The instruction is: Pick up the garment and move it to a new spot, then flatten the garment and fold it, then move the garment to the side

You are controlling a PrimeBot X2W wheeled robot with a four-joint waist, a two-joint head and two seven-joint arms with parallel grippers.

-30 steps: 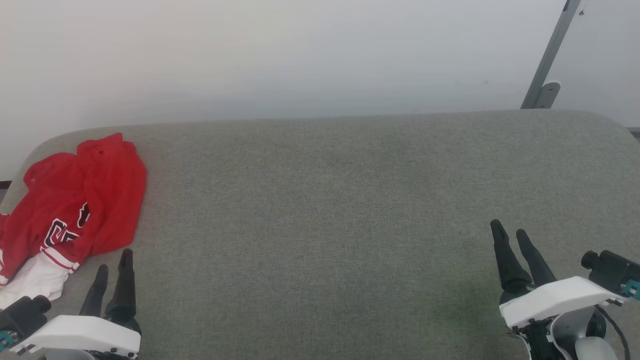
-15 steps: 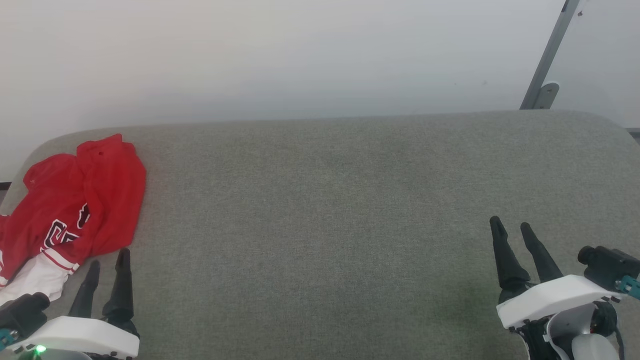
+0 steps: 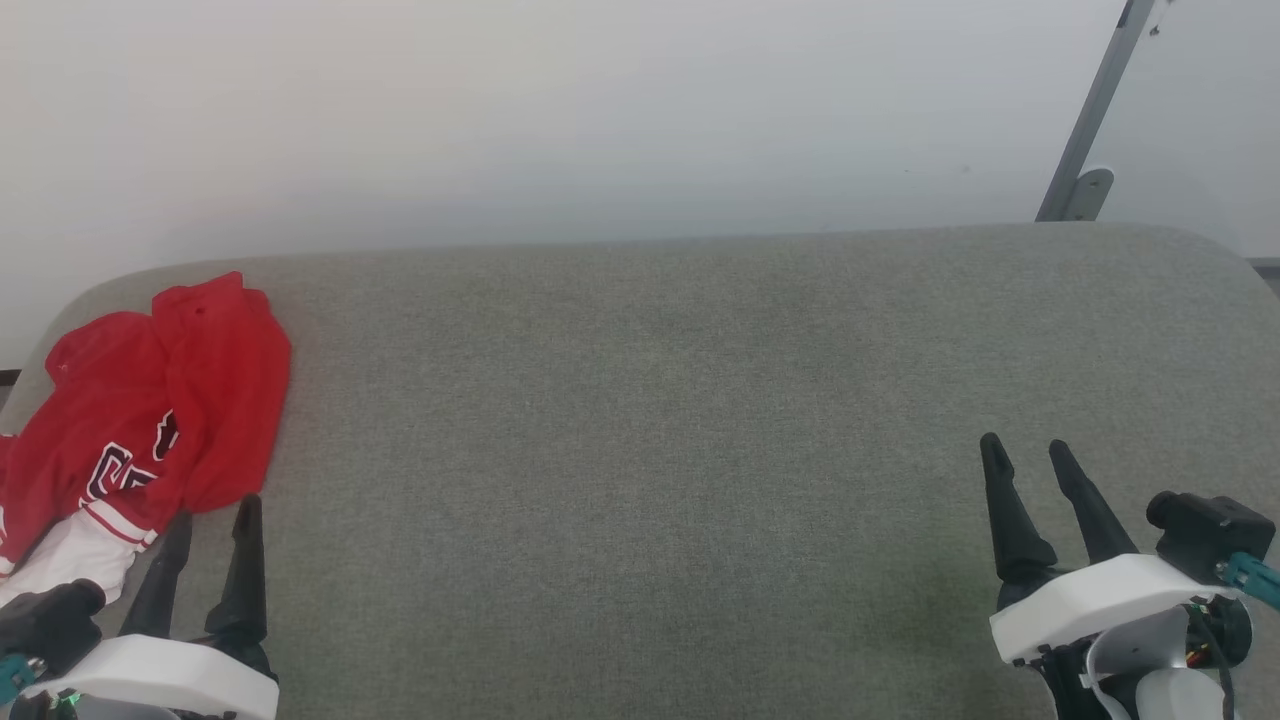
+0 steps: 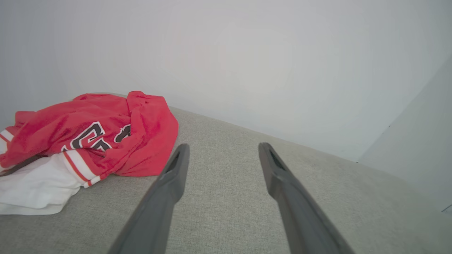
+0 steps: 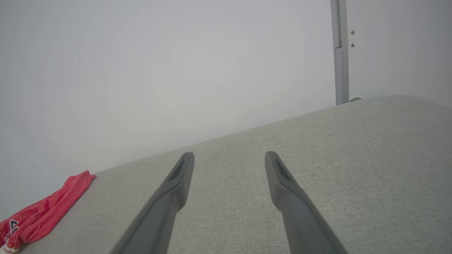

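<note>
Head view puts the garment [image 3: 150, 400] at the far left of the frame. It is a crumpled red heap on the grey bench [image 3: 650, 450], and its long axis runs from a white sleeve at the lower left edge up and rightward to a red fold near the bench's rear rim. The left pincer [image 3: 214, 510] sits at the lower left, directly beneath the heap's lower red hem, with its two dark fingers spread apart and holding nothing. The tip of the finger nearer the frame's edge lies just beside the hem (whether it touches cloth I cannot tell). Left wrist view agrees: the shirt lies up and to the left of the open fingers, off their line, with bare bench between them. The right pincer [image 3: 1024, 443] is at the lower right, likewise spread and empty, well apart from the garment across the bench. The left arm is plainly the nearer. I judge the coming grasp to need a short reach up-frame and a shade leftward, so the fingers straddle the hem rather than close on bare bench.
</note>
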